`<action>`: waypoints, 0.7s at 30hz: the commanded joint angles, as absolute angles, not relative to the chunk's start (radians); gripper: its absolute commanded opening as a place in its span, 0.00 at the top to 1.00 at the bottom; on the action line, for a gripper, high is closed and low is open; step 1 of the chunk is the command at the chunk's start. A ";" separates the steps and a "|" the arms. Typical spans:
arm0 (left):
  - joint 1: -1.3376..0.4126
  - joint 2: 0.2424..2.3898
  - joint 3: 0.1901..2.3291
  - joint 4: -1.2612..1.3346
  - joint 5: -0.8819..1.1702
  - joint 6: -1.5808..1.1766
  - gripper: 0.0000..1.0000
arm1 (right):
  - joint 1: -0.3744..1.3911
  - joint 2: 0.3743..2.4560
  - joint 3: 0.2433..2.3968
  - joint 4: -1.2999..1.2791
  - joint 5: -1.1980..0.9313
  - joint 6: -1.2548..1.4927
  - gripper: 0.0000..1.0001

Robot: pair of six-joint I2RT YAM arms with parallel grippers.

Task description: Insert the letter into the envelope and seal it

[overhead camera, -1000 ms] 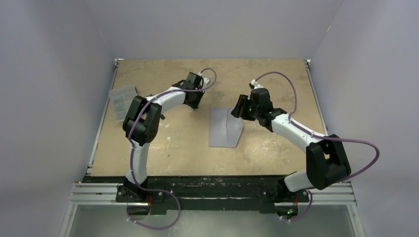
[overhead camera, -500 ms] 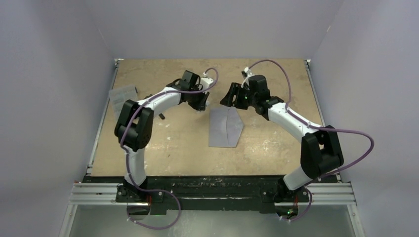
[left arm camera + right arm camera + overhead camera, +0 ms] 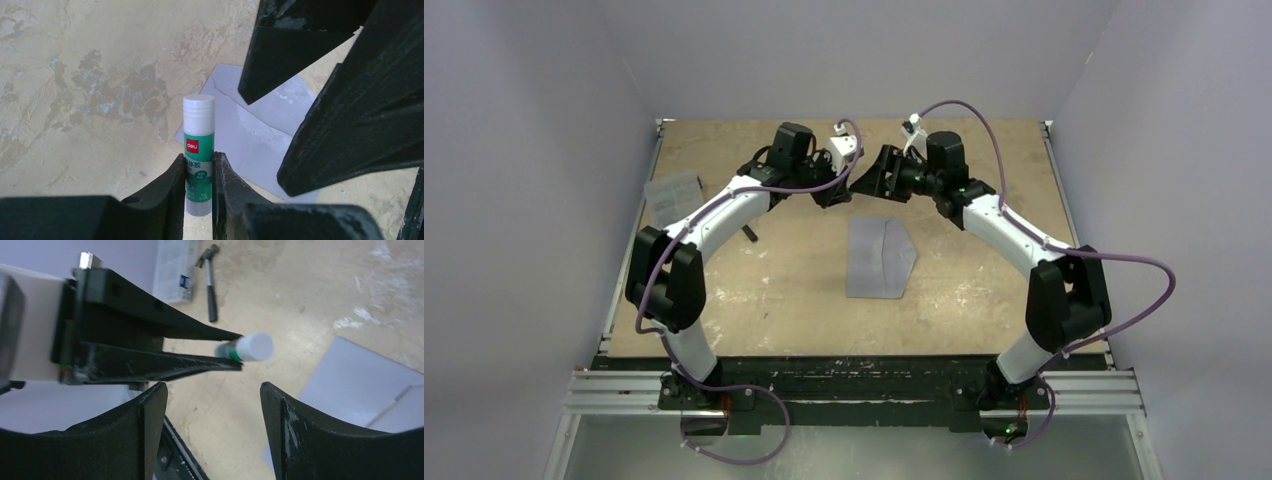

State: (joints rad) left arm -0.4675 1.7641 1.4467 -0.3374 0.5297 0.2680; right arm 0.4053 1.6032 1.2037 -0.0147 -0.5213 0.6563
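Two arms meet tip to tip over the far half of the table (image 3: 754, 300). At the far left edge lies a clear ribbed box (image 3: 672, 195), and next to it a small hammer (image 3: 210, 285), both well away from the work. Next comes the left claw (image 3: 199, 162), closed narrow on the lower body of a white-and-green glue stick (image 3: 198, 145), capped end pointing outward. Facing it is the right claw (image 3: 212, 390), spread wide and holding nothing, its fingertips still short of the stick's cap (probably lined up to pull the cap off).

Just nearer than the two claws, the envelope (image 3: 879, 260) lies flat on the table, its pointed flap to the right. No peach-tan letter shows in any view. Whether it is already inside the envelope cannot be told.

The envelope looks thin, light and limp. It would likely slide on the board under a sideways push and crease if pinched hard. The flap's point or a free edge seems the best place to take hold, with the other claw pressing the body down. The glue stick is stiff, smooth plastic, so a firm grip on its body makes sense.

A second ago both claws were low beside the envelope's far corners. They have since lifted and swung toward the back, closing on each other. The envelope has not shifted.
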 commanded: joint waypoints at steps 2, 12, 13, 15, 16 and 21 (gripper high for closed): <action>-0.467 1.714 1.496 -0.354 0.566 0.332 1.00 | 0.403 1.649 1.291 0.063 -0.624 0.716 0.32; -0.467 1.649 1.443 -0.297 0.598 0.304 1.00 | 0.403 1.682 1.364 -0.040 -0.517 0.681 0.34; -0.467 1.646 1.440 -0.294 0.600 0.301 1.00 | 0.403 1.686 1.370 -0.038 -0.521 0.683 0.35; -0.466 1.640 1.436 -0.293 0.604 0.302 1.00 | 0.403 1.692 1.373 -0.017 -0.541 0.694 0.38; -0.466 1.639 1.436 -0.294 0.606 0.302 1.00 | 0.403 1.695 1.376 -0.007 -0.555 0.700 0.41; -0.467 1.634 1.434 -0.303 0.618 0.308 1.00 | 0.403 1.703 1.380 0.040 -0.622 0.715 0.55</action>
